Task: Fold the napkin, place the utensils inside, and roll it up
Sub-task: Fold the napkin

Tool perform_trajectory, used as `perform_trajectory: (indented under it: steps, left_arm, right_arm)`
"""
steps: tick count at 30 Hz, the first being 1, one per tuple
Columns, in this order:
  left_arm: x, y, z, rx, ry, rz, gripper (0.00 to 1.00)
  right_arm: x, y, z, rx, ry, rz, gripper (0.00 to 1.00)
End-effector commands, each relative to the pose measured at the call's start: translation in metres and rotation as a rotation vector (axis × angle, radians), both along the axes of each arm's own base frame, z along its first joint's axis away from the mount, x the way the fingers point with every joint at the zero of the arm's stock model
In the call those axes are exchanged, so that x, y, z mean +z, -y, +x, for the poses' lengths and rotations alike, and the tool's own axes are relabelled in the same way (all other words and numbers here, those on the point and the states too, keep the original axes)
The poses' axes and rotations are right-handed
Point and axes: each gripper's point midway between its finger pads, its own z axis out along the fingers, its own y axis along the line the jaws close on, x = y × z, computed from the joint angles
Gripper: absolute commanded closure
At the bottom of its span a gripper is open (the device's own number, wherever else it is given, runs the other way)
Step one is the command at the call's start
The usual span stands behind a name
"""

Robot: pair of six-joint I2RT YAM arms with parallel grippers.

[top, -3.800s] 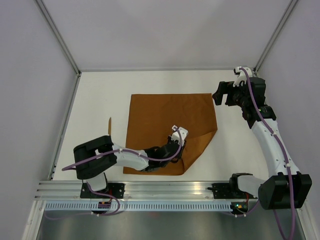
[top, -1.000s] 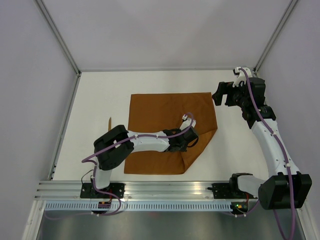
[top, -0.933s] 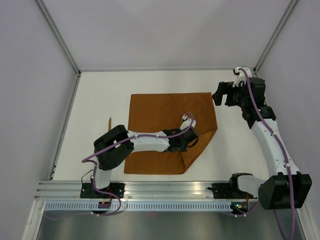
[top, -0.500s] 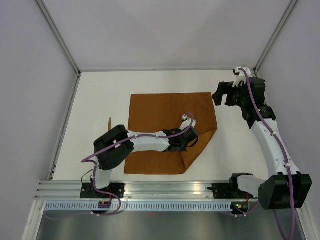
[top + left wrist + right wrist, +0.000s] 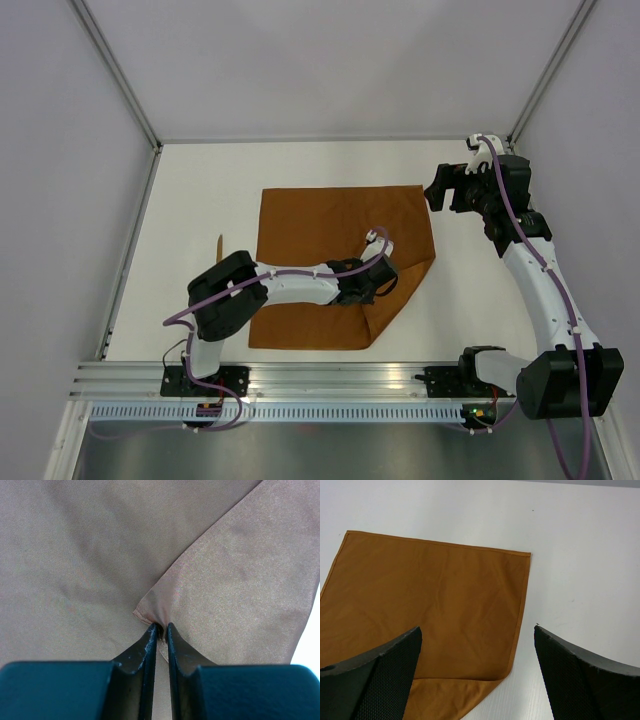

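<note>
- White desk [image 5: 200, 180], left side: one thin, stick-like utensil [image 5: 219, 249] lies at 9 o'clock of the napkin [image 5: 320, 225], near its left edge but not on the cloth. I cannot tell whether more than one piece is there.
- Rust-orange and mostly flat, the napkin sits at mid-desk. Its 5 o'clock corner is turned over onto the cloth, which leaves a slanted edge along the lower right.
- The left hand [image 5: 161, 630] is over the napkin's right half, at about 4 o'clock from its centre. Its jaws are clenched on the tip of that turned-over corner, and the wrist view shows a small pucker of fabric nipped between them.
- The right hand [image 5: 442, 190] is released, with its jaws wide apart. It hangs just off the napkin's 2 o'clock corner and touches nothing.
- Step in hand, as I judge it: the fold is only partly made. The utensil has not been placed and no rolling has begun.
- The next move likely calls for carrying the pinched corner on toward 10 or 11 o'clock, low and steady so the rest of the cloth does not drag. The corner should then be laid flat and let go before anything reaches for the utensil.
</note>
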Motion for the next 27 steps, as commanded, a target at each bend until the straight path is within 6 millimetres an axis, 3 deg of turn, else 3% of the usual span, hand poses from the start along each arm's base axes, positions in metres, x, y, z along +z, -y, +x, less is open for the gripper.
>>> perform_trajectory:
  steps: [1, 9, 16, 22, 27]
  left_arm:
    - [0.034, 0.012, 0.004, -0.030, 0.057, -0.055, 0.81]
    - [0.034, 0.010, 0.004, -0.030, 0.064, -0.048, 0.81]
    - [0.035, 0.012, 0.004, -0.035, 0.064, -0.049, 0.95]
    - [0.054, 0.016, 0.007, -0.047, 0.092, -0.078, 0.98]
    - [0.081, 0.012, 0.027, -0.057, 0.152, -0.077, 0.98]
  right_arm:
    - [0.003, -0.001, -0.005, -0.004, 0.008, 0.002, 0.02]
    - [0.004, -0.001, -0.005, -0.004, 0.011, 0.002, 0.02]
    - [0.003, 0.000, -0.004, -0.005, 0.009, 0.001, 0.02]
    - [0.004, 0.000, -0.004, -0.005, 0.010, 0.000, 0.02]
    - [0.003, -0.001, -0.005, -0.004, 0.005, 0.002, 0.02]
